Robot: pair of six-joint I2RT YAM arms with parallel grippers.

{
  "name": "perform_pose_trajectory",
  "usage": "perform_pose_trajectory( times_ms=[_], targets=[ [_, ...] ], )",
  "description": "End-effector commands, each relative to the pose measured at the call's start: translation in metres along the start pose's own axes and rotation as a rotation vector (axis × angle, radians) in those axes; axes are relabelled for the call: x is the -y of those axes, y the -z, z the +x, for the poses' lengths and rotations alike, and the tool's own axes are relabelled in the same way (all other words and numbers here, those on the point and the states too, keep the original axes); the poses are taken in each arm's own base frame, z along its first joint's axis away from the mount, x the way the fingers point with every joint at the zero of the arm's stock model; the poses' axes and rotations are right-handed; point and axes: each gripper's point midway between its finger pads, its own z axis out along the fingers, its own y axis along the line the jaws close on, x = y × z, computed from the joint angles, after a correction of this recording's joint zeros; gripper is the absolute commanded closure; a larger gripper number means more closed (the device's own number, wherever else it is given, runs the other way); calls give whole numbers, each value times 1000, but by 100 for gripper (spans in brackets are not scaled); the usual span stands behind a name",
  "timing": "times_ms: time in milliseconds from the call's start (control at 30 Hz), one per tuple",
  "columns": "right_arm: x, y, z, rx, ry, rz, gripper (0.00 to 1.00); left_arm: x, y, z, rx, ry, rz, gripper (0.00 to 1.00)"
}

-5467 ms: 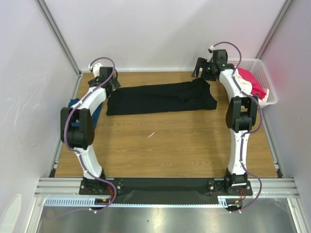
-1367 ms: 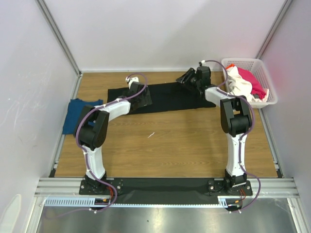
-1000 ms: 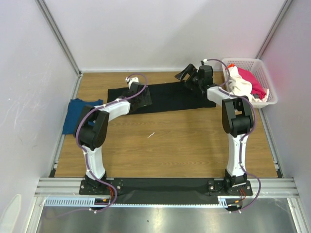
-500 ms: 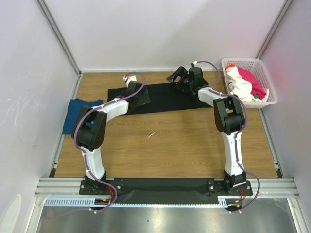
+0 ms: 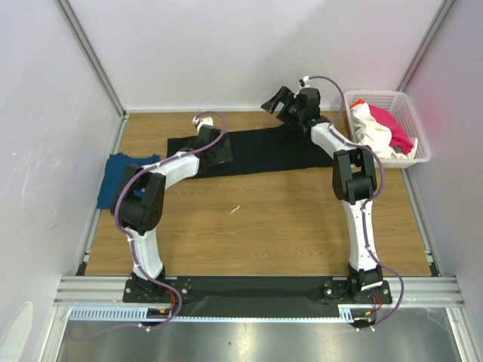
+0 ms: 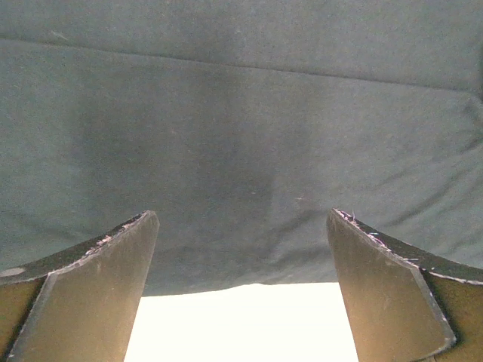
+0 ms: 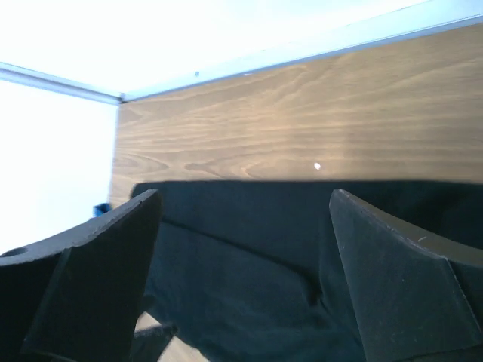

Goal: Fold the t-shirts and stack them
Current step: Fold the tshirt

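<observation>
Across the far side of the table (image 5: 249, 226), the black t-shirt (image 5: 264, 151) is lying flat in a long, smooth band — the left gripper (image 5: 219, 153) is hanging over its left part, the right gripper (image 5: 278, 102) above its far edge, both spread wide, grasping nothing.

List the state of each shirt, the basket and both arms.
Large black cloth t-shirt, folded into a long band.
Dark blue cloth t-shirt, flat at the left edge.
White plastic lattice basket, upright, loaded.
White and pink-red cloth shirts, crumpled in basket.
Left arm, jaws open over the black shirt.
Right arm, jaws open, raised.
</observation>
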Motion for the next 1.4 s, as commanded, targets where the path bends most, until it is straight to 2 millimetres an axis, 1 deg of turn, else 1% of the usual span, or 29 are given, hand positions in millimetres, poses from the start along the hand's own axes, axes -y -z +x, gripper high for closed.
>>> perform_pose_trajectory(
  times_ms=[0,33,67,100,133,167,200,233,267,333,367,433,467,500,533,567,600,700,800,933,1033,1067,1100,1133,1167,1233,1267,1333,1367],
  targets=[
    [-63,47,-55,54,153,1,0,4,19,-48,84,-55,18,0],
    [-67,65,-67,89,166,56,0,4,22,-53,88,-85,25,0],
    [-61,75,-63,72,184,103,0,5,26,-65,102,-88,33,0],
    [-54,82,-60,73,185,135,0,6,29,-70,109,-98,39,0],
    [-47,100,-57,85,177,188,0,7,31,-74,108,-120,56,0],
    [-37,106,-49,79,168,217,0,6,33,-84,112,-130,66,0],
    [-32,114,-44,76,162,237,0,3,33,-85,101,-141,66,0],
    [-21,120,-43,87,152,280,0,0,27,-81,74,-166,68,0],
    [-3,128,-25,57,135,323,0,-6,26,-85,57,-174,62,0],
    [19,134,-11,37,96,373,0,-10,20,-79,14,-212,73,0],
    [36,137,2,12,74,399,0,-18,12,-71,-29,-217,52,0],
    [50,136,13,-5,51,415,0,-23,8,-60,-66,-222,32,0],
    [54,134,16,-6,47,412,0,-28,5,-46,-102,-217,24,0],
    [65,131,26,-29,42,427,0,-29,4,-40,-115,-207,22,0],
    [69,128,29,-37,37,430,0,-30,3,-33,-128,-180,21,0],
    [72,125,31,-41,37,431,0,-33,1,-19,-150,-171,27,0],
    [83,120,39,-57,33,447,0,-35,1,-14,-154,-160,22,0],
    [93,109,47,-78,25,449,0,-42,-6,5,-201,-124,4,0],
    [103,100,55,-100,17,455,0,-43,-9,14,-224,-101,-1,0],
    [116,93,61,-114,15,468,0,-44,-13,33,-281,-72,-2,0],
    [119,88,59,-115,16,465,0,-44,-8,53,-332,-48,19,0],
    [127,85,62,-123,14,474,0,-46,-3,62,-342,-43,22,0],
    [125,82,57,-113,18,467,0,-46,0,67,-346,-39,23,0],
    [128,81,55,-113,22,473,0,-47,3,72,-353,-27,20,0],
    [132,79,58,-122,24,477,0,-42,11,82,-374,-24,46,0],
    [130,72,51,-112,45,463,0,-39,18,94,-393,-10,54,0],
    [129,69,48,-109,52,458,0,-30,23,101,-400,-24,75,0],
    [129,59,45,-111,60,447,0,-24,30,116,-417,-43,84,0],
    [129,56,45,-113,58,442,0,-16,33,126,-433,-65,96,0]
  ],
)
